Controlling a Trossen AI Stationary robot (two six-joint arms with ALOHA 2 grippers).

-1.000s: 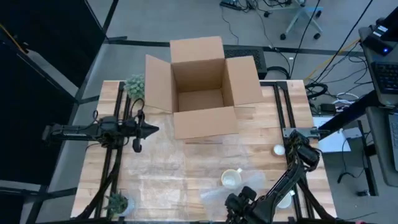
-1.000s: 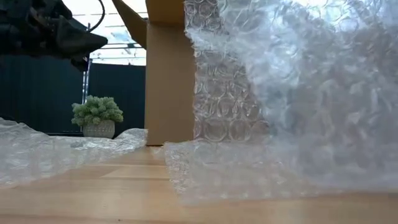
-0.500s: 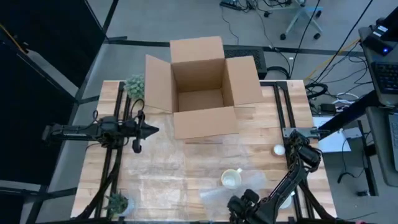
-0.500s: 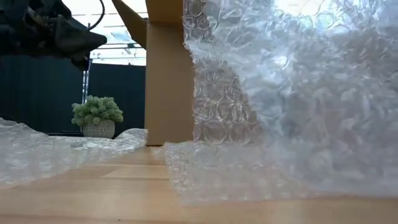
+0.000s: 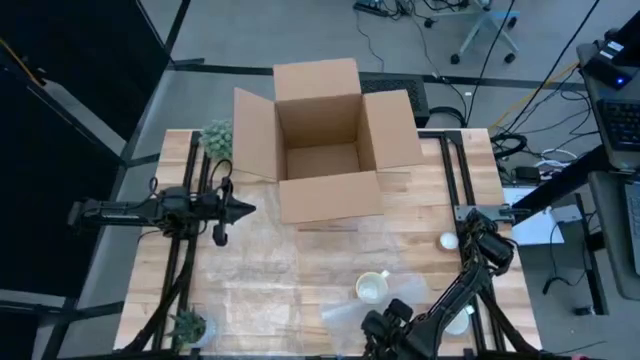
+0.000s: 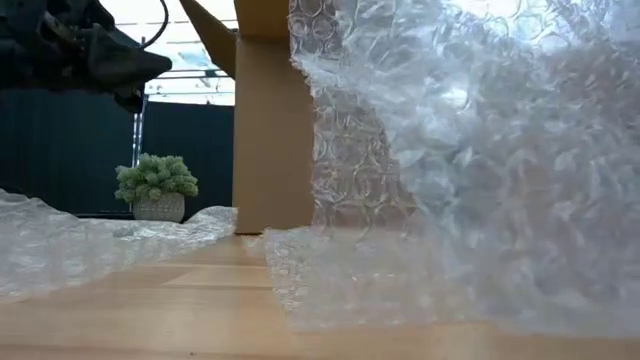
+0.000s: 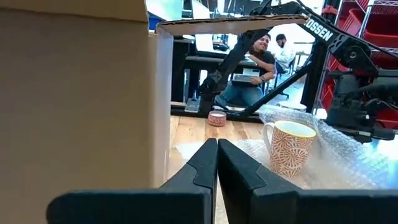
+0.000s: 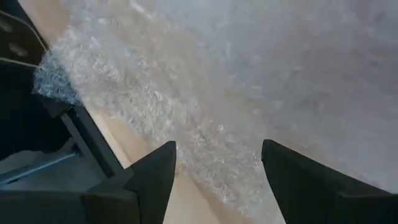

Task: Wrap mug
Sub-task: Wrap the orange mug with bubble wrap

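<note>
Right up front: bubble wrap (image 6: 480, 180), heaped and puffed up at the near edge of the table (image 5: 250, 290), filling most of the low view. Soft, floppy, weighs nothing, so best pinched at a loose edge or corner and dragged rather than pushed.

Just above it, right gripper (image 8: 217, 146), fingers spread wide, nothing between them, hovering over the wrap by the front edge.

A bit further in: mug (image 5: 372, 288), upright, mouth up, sitting on the far edge of the wrap sheet and not covered at all. Cream with an orange pattern and a yellowish rim going by the left wrist view (image 7: 287, 147). Ceramic by the look of it, so stiff, a bit heavy, slick glaze, chippable. Probably safest grabbed across the rim or by the handle, which faces the back right of the table. No logo or text readable on it.

Further back on the left, left gripper (image 7: 217, 144), pinched closed on nothing, parked in the air beside the open cardboard box (image 5: 320, 150).

Only readable writing: "OSSEN" in white on the right arm's strut, first letters cut off.
</note>
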